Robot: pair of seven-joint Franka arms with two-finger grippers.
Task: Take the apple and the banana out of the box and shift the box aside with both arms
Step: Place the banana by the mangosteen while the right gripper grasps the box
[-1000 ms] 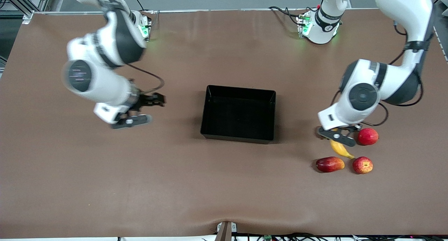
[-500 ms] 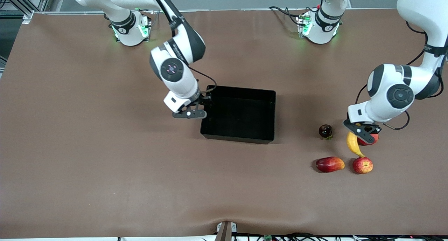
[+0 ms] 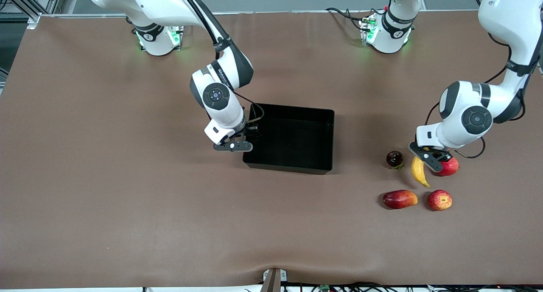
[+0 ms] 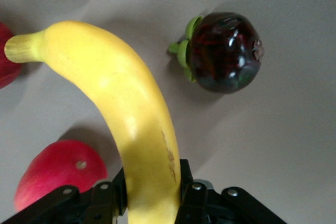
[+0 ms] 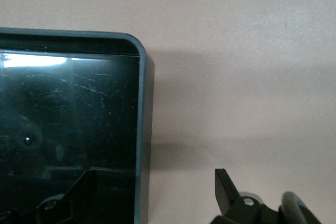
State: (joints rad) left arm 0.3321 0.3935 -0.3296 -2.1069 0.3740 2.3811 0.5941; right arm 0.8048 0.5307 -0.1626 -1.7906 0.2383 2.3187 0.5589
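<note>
The box point(image 3: 289, 138) sits empty in the middle of the table point(image 3: 127, 207). The right hand point(image 3: 244, 140) is spread wide, straddling its wall at the right arm's end. The left hand point(image 3: 429, 157) pinches the banana point(image 3: 418, 171), low by the apple point(image 3: 439, 200), well apart from the box.

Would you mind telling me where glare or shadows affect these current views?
Right wrist view: a bright glare streak lies on the glossy box floor, and the box shades the mat beside it. Front view: soft shadows fall beside the box and mango. Left wrist view: the banana casts a faint shadow.
</note>
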